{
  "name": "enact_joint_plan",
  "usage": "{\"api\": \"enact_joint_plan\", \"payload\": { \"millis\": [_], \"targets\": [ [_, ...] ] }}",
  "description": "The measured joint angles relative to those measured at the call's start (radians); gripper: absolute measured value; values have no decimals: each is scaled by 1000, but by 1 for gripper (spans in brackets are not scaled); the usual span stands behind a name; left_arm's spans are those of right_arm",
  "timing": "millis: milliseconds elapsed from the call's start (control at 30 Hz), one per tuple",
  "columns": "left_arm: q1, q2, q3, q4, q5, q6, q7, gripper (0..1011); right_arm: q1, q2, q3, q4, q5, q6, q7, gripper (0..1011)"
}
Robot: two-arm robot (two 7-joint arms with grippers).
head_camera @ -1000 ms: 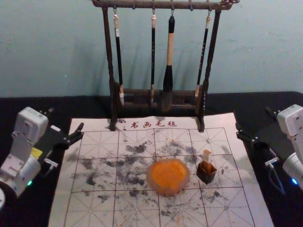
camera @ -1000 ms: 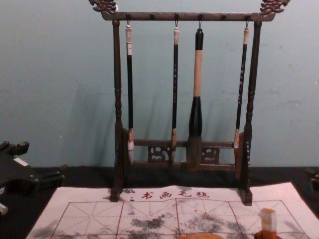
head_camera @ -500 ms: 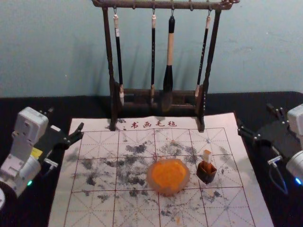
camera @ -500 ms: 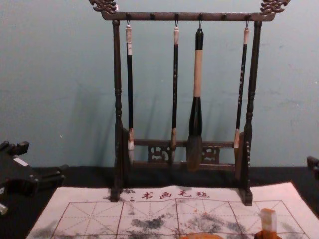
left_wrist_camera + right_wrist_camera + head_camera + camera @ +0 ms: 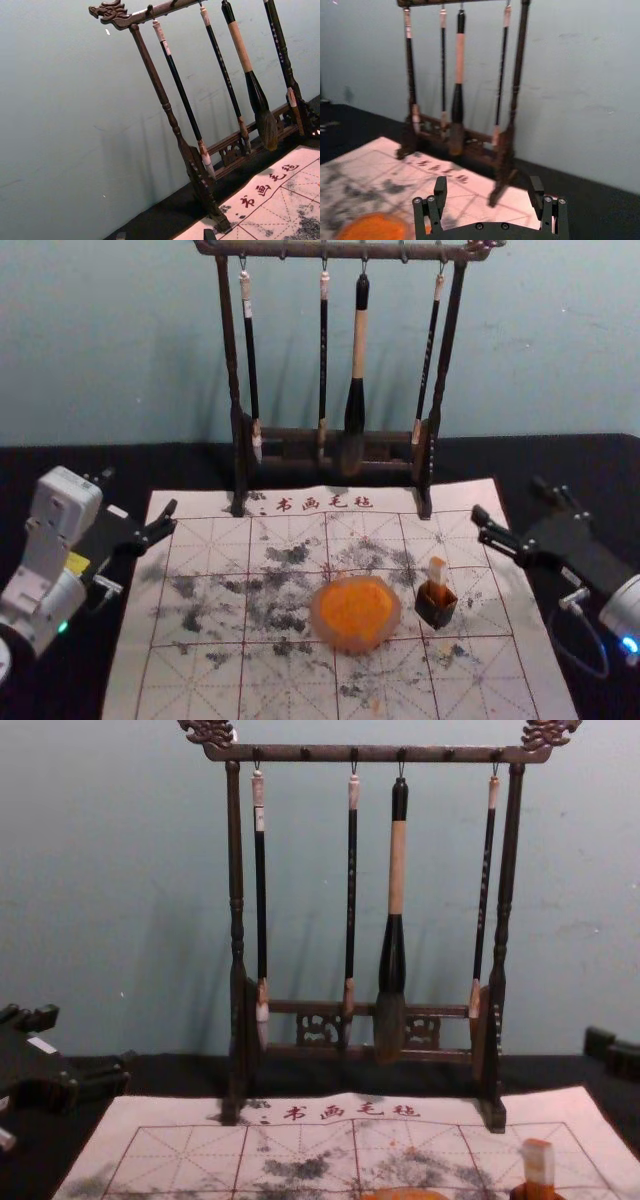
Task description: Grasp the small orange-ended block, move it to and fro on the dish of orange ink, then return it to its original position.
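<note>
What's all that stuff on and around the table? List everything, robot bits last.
Brush rack: one, dark brown, far end of mat
Brushes: four, mostly black, hanging from rack
Mat: one, whitish, red-gridded, on table
Ink dish: one, pale rim, orange ink, on mat
Block: one, pale and orange, in holder
Holder: one, dark brown, right of dish
Table: one, black, under mat
Wall: one, blue-grey, behind
Left gripper: one, black, left of mat
Right gripper: one, black, mat's right edge

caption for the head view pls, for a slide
Open left gripper and open right gripper flank a gridded calligraphy mat, orange ink dish and block in its holder before hanging brushes.
</note>
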Motion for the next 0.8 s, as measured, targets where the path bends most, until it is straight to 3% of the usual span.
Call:
{"api": "enact_joint_plan", "payload": {
  "millis": [167, 333, 533, 800],
  "targets": [
    [0, 0, 0, 0, 0, 0, 0, 1001, -7, -13, 0, -11, 51, 59, 51, 1002],
    [0, 0, 0, 0, 0, 0, 0, 1001, -3, -22, -9, -11, 64, 115, 82, 1002],
    [0, 0, 0, 0, 0, 0, 0, 1001, 12, -29, -27, 2, 62, 180, 108, 1002],
    [0, 0, 0, 0, 0, 0, 0, 1001, 39, -39, -46, 30, 24, 238, 130, 1003]
  ]
}}
